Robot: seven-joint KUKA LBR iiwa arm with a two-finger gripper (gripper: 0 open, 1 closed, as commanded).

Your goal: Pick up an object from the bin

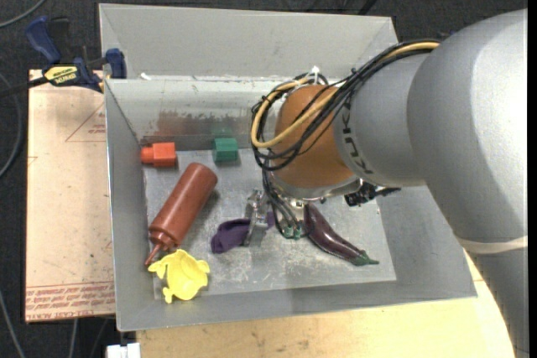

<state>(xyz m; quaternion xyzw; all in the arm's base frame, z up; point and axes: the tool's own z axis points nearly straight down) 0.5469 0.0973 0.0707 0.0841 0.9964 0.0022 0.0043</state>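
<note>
Lower centre of frame: gripper (pixel 270 224) low in bin (pixel 277 272), small purple piece (pixel 228 236) just beside it on left, dark aubergine (pixel 336 240) just right. Jaw state: can't tell, wrist hides it. Pick one target, I'd say purple piece. Centre over it, stay off brown bottle (pixel 183 201).

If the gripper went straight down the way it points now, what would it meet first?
Probably the small purple thing under the gripper, or the bin floor beside it; depth is unclear.
</note>
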